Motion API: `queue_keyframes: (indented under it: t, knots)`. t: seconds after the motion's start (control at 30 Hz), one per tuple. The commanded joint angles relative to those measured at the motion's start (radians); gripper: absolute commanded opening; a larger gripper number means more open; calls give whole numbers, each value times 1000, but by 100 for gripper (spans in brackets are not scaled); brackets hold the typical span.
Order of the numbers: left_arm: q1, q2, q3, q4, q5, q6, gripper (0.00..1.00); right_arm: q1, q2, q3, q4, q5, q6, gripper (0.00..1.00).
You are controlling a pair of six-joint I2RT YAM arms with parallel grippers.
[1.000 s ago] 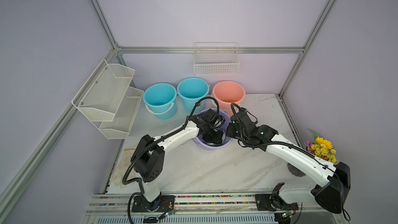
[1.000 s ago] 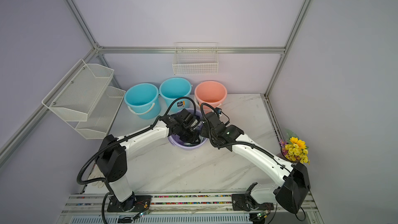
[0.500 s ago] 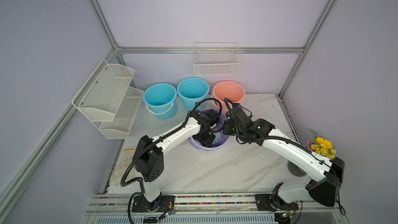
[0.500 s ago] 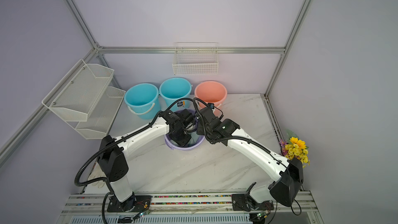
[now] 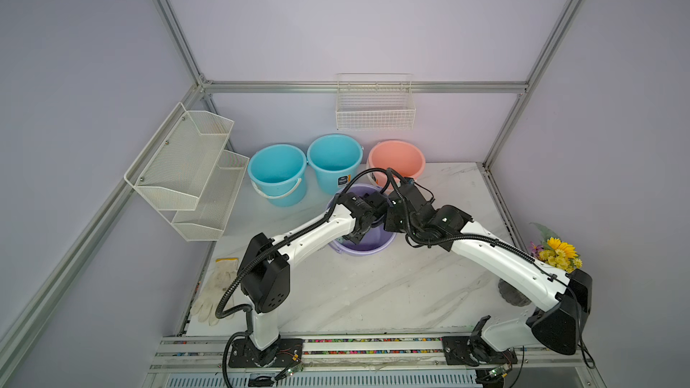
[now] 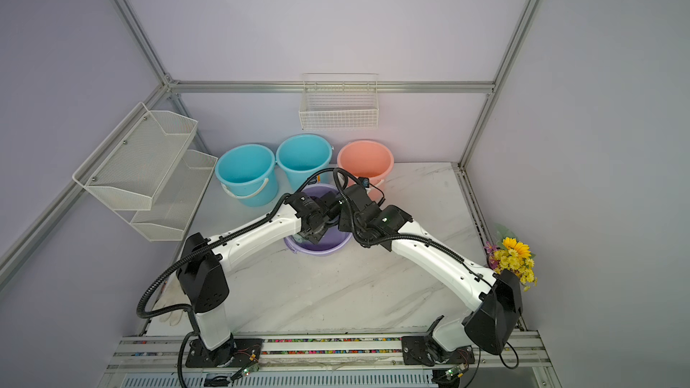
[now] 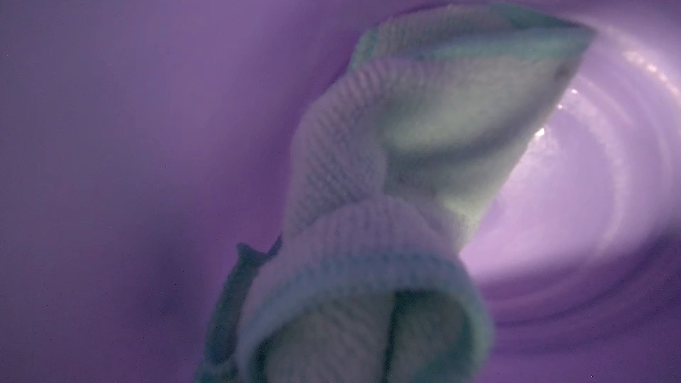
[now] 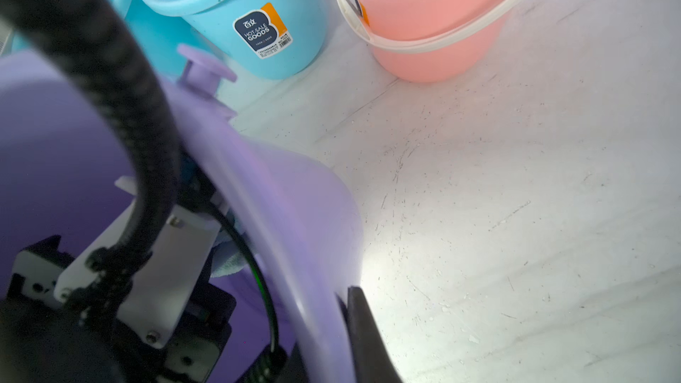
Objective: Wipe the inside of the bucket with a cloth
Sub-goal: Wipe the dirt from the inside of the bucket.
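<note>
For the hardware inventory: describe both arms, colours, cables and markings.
Both match: glossy white link shells, bulky black joint housings with small round holes, black wrist units. Left arm and right arm each carry a black corrugated cable conduit. The right arm's visible finger is black. Lettering unreadable.

— Room inside the bucket [image 5: 367, 247]?
— Little. The left arm [image 5: 317, 231] and right arm [image 5: 496, 255] crowd its mouth, and the cloth [image 7: 405, 141] fills much inside.
— Around it?
— Two blue buckets [image 5: 276, 171] and a pink bucket [image 5: 395, 160] stand close behind. The table [image 5: 373, 293] in front is open; a glove [image 5: 216, 289] lies at its left edge, flowers [image 5: 556, 253] at its right.
</note>
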Motion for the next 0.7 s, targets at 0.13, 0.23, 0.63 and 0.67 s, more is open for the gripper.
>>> queue_keyframes:
  t: [0.13, 0.23, 0.63, 0.67]
  knots:
    - [24, -67, -55, 386, 150, -187, 0, -2, -57, -116, 113, -224, 113, 0]
    - [33, -39, -77, 486, 328, -246, 0, -2, -57, -139, 159, -260, 144, 0]
    - [53, -28, -204, 661, 988, -245, 0, -4, -112, -90, 64, -123, 99, 0]
    - [52, -25, -201, 624, 1017, -226, 0, -4, -106, -77, 48, -105, 86, 0]
